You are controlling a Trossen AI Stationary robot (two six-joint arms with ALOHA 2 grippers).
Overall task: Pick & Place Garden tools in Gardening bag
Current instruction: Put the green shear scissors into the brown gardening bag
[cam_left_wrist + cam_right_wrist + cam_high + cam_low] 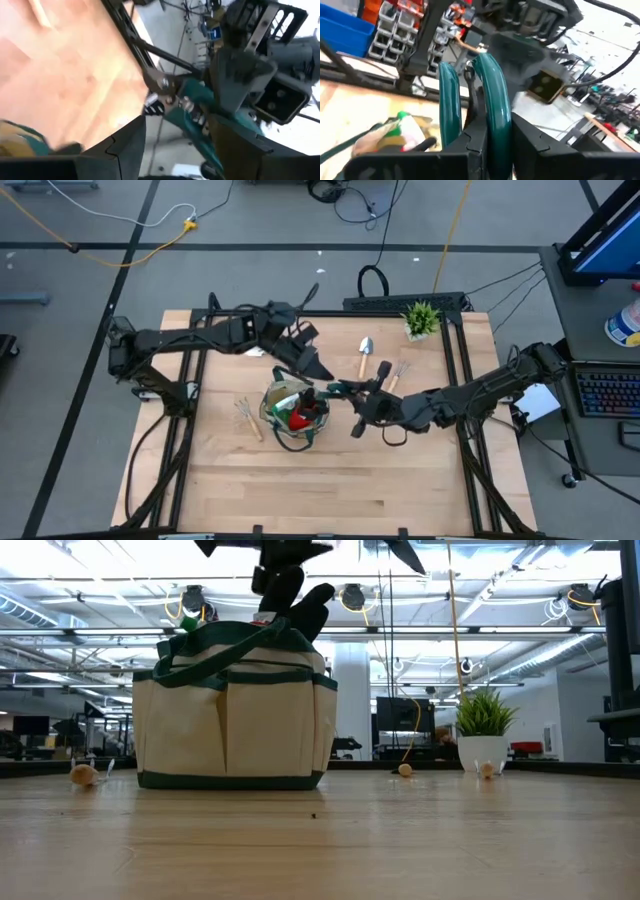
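Teal-handled shears being clenched by the right gripper just above the gardening bag, left gripper hanging released beside their blades, trowel lying farther back near the potted plant

potted plant at table's far right | keyboard off-table

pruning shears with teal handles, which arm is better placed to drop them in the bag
Right. The right gripper is shut on the teal-handled pruning shears right beside the round tan fabric bag with dark green trim. The left gripper hangs open over the bag, holding nothing.
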